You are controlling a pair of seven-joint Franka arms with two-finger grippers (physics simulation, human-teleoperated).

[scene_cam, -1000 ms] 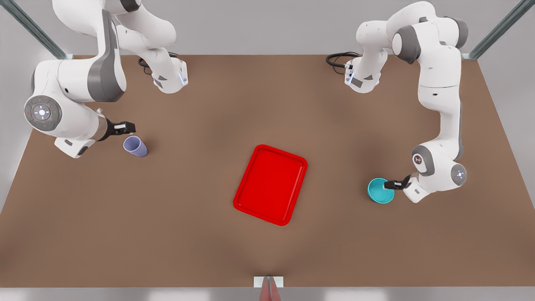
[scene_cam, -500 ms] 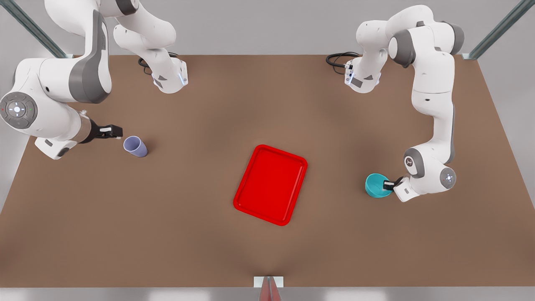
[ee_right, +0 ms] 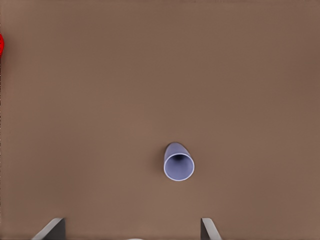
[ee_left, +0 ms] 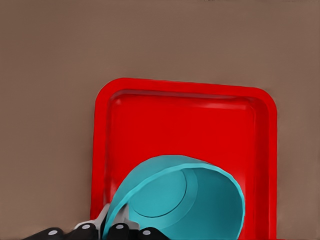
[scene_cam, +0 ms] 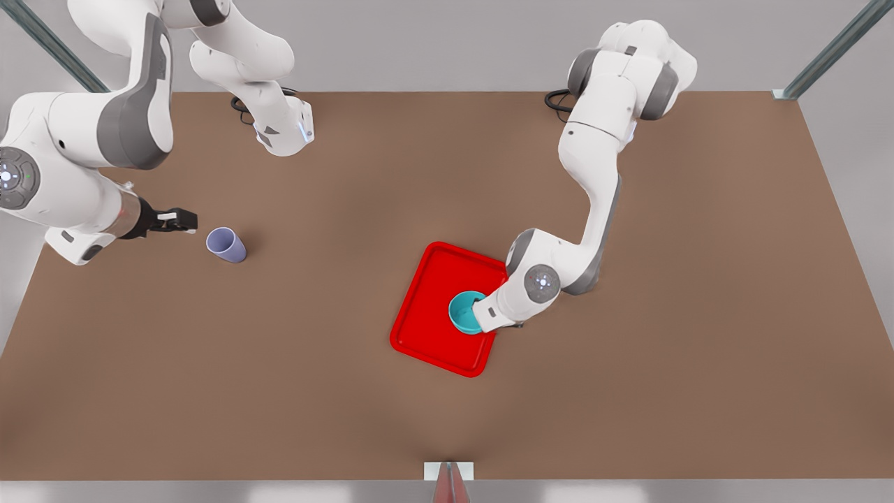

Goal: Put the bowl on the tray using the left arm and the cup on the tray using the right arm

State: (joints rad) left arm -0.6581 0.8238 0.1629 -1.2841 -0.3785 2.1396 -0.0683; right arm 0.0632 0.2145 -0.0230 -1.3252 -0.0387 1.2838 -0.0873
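Left end effector grips the bowl rim over the tray; right end effector spread beside the cup.

Bowl over tray; cup apart

The left gripper is pinching the bowl by its rim over the tray, blocking the tray's side toward 3 o'clock in the front view; the tray's half toward 10 o'clock is lying open. The right gripper is hovering spread at 9 o'clock of the cup, bare table lying between cup and tray.
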